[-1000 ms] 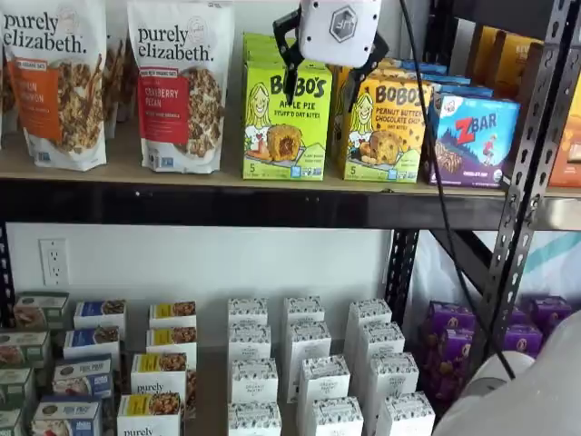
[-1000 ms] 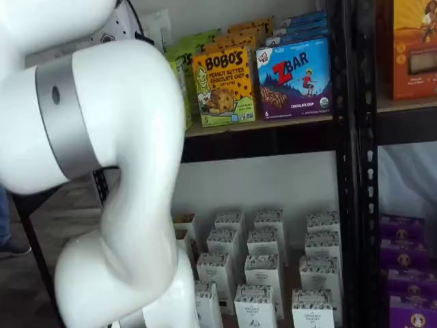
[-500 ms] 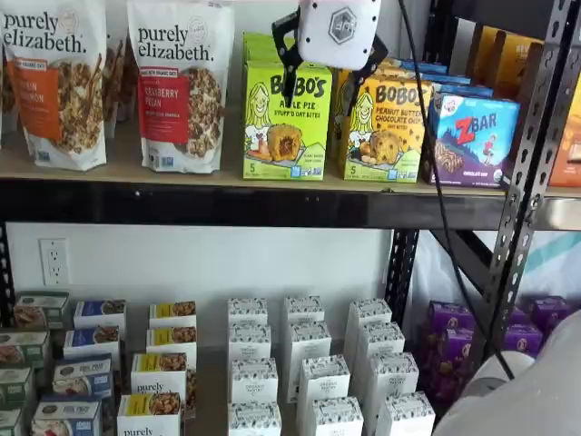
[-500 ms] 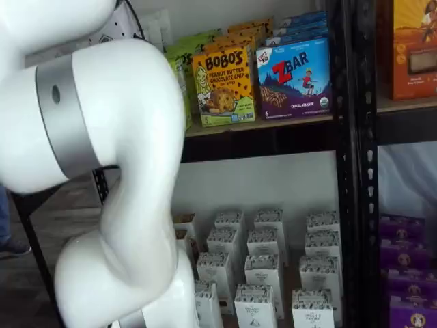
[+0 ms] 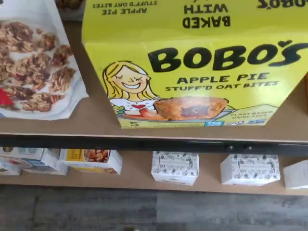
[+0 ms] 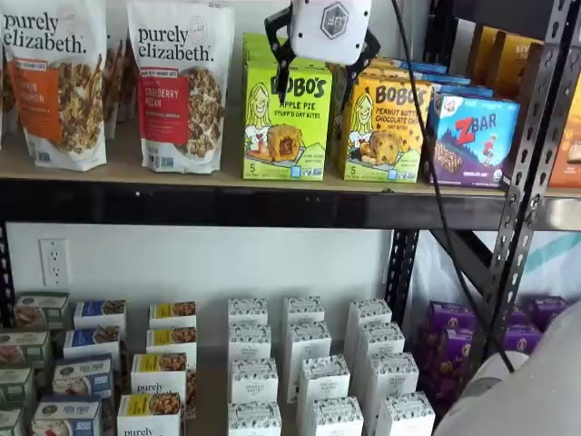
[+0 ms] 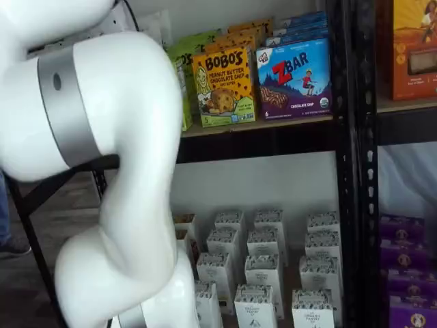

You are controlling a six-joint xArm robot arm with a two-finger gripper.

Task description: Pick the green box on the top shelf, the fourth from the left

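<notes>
The green box (image 6: 286,127) stands upright on the top shelf (image 6: 118,169), a lime carton reading "Apple Pie Stuff'd Oat Bites". It fills the upper middle and right of the wrist view (image 5: 202,82), seen from the front and above. My gripper (image 6: 318,82) hangs in front of the box's upper part. It is open, its two black fingers (image 6: 283,77) spread about as wide as the carton, with nothing between them. In a shelf view the white arm (image 7: 116,137) hides most of the green box (image 7: 183,82) and the gripper.
A yellow-orange Bobo's carton (image 6: 386,127) stands right beside the green box, then a blue ZBar box (image 6: 472,136). A granola bag (image 6: 182,86) stands to its left. A black upright (image 6: 526,182) rises at the right. White cartons (image 6: 313,372) fill the lower shelf.
The gripper has shifted slightly left and up and looks a little smaller, closer to the shelf. The boxes have not moved.
</notes>
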